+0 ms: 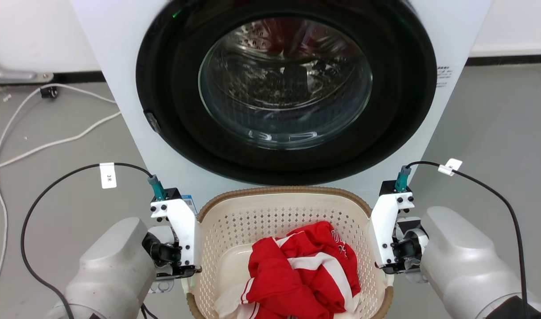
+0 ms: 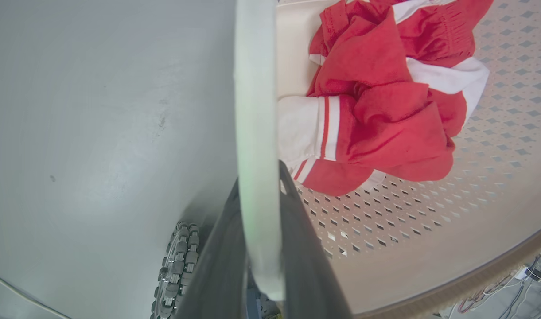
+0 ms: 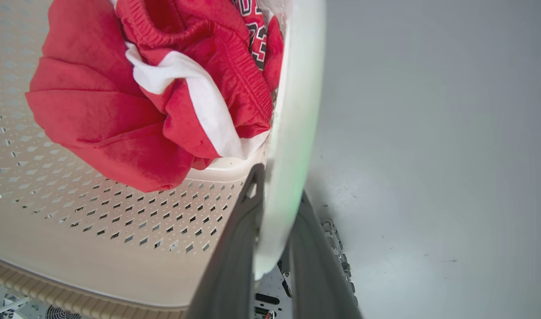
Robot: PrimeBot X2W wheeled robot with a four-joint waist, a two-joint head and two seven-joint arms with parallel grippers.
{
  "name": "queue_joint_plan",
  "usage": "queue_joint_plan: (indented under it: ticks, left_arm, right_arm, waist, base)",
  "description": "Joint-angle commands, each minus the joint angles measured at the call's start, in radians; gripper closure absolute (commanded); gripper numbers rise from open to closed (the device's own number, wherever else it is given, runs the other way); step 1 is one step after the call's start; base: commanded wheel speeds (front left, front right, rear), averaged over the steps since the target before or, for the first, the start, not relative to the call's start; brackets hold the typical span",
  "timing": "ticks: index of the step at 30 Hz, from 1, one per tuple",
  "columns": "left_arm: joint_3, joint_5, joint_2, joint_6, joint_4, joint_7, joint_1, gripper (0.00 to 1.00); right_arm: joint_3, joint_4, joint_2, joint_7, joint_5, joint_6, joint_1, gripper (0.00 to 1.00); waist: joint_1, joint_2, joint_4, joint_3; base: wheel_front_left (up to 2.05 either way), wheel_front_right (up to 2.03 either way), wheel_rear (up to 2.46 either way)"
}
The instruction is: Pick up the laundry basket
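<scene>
Head view is showing the laundry basket (image 1: 279, 212) sitting between the arms; the left end effector (image 2: 258, 177) and right end effector (image 3: 280, 181) are each pinching a white side handle (image 2: 257, 110).

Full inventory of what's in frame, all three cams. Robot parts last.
washing machine: one, white, dark round glass door, top centre of head view
laundry basket: one, cream, brown rim, in front of the machine
handles: two, white, one each basket side
clothes: one heap, red and white, inside the basket
floor cables: at least two, white, on grey floor left of machine
left end effector: one, dark fingers, shut on the left handle
right end effector: one, dark fingers, shut on the right handle
forearms: two, pale grey, head view's lower corners
arm cables: two, black, white tags, looping from the wrists
</scene>
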Motion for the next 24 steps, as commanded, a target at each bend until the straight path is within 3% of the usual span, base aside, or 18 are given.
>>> queue_joint_plan:
  ticks: [1, 24]
  left_arm:
    - [0.002, -0.009, -0.027, -0.012, -0.01, -0.008, 0.007, 1.0]
    - [-0.011, -0.043, -0.046, -0.012, -0.008, -0.013, 0.034, 1.0]
  right_arm:
    - [0.005, -0.005, 0.021, 0.003, 0.008, 0.011, 0.009, 1.0]
    - [0.038, -0.005, 0.024, -0.008, 0.046, 0.011, 0.023, 1.0]
  waist:
    - [0.0002, 0.0, -0.003, -0.024]
    - [0.0002, 0.0, -0.005, -0.063]
  base:
    - [0.0, 0.0, 0.0]
    - [0.0, 0.0, 0.0]
